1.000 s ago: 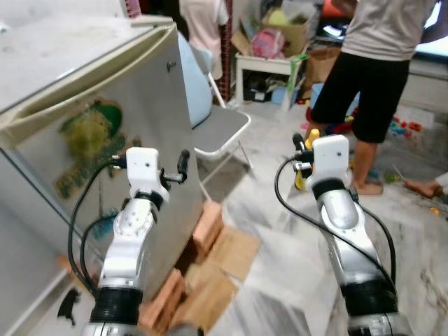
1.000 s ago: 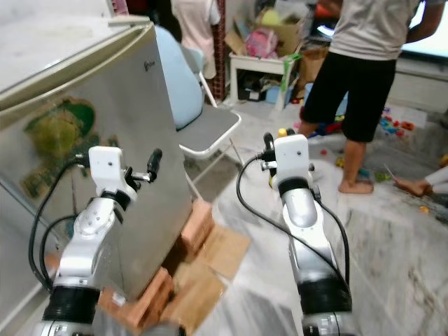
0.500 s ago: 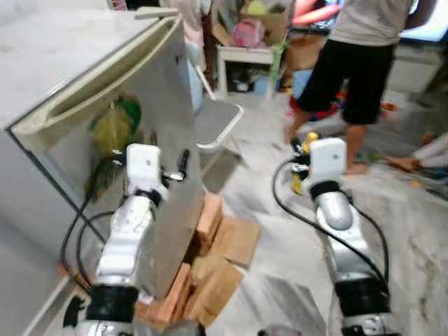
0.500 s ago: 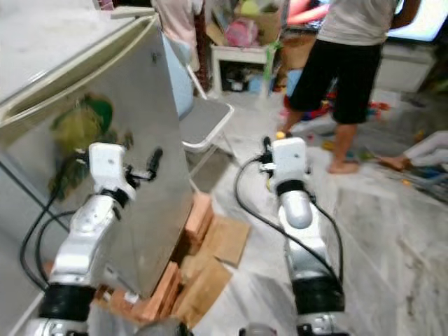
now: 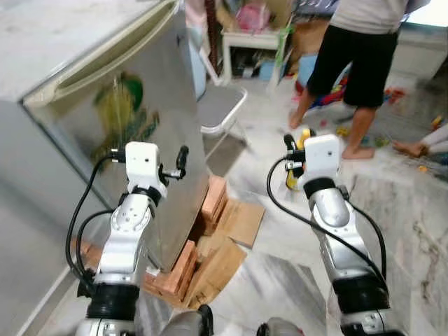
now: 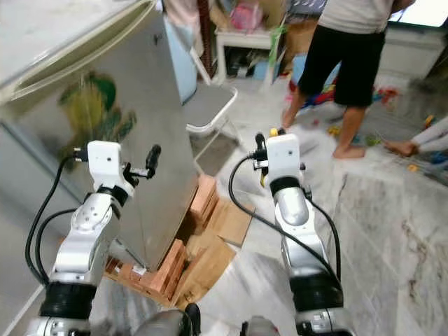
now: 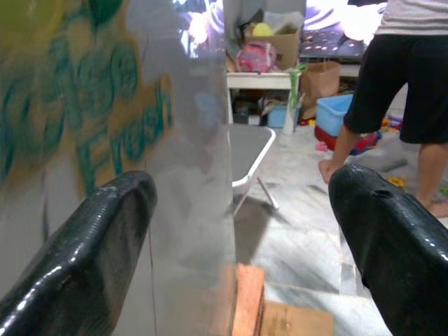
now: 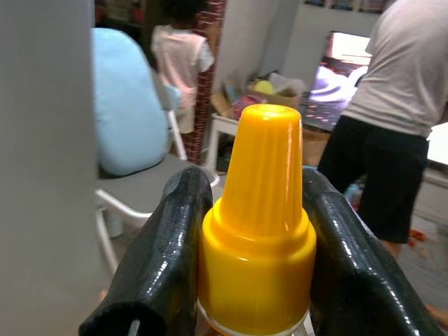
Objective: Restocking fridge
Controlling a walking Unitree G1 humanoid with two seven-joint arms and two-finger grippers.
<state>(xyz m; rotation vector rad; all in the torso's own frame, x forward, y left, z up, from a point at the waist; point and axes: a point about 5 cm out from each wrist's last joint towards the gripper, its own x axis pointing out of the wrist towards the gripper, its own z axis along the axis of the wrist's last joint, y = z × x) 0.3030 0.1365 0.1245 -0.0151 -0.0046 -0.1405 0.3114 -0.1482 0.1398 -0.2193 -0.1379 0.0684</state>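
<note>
Marble floor point(image 5: 413, 231), cluttered room, household setting.

Bottle point(image 8: 256, 231): yellow ribbed cap, gripped at the neck between the two fingers of the right gripper point(image 8: 245, 238), which is closed on it. Held in the air over the floor, to the right of the fridge and apart from it; in the head views the bottle peeks out yellow behind the right wrist housing.

Fridge point(image 5: 105, 91): silver, door shut, a green and yellow sticker on its face, standing at left. Raised on bricks point(image 5: 175, 269) with flattened cardboard point(image 5: 234, 231) beside them.

Left gripper point(image 7: 238, 245): fingers spread wide, empty, raised close to the fridge's right edge, which runs between the two fingers in the wrist view.

Chair point(image 5: 222, 112): grey folding seat, far side, just past the fridge.

Person point(image 5: 357, 63): black shorts, light top, barefoot, standing far right. Toys and boxes lie behind; another person's foot is at the right edge.

Step in hand, as judged: opening the door before the bottle can go in. To do it well, the left fingers should hook the door edge squarely, pull along the hinge arc and keep the bottle upright and clear of the swing. The bricks suggest a tippy base, so pull gently.
</note>
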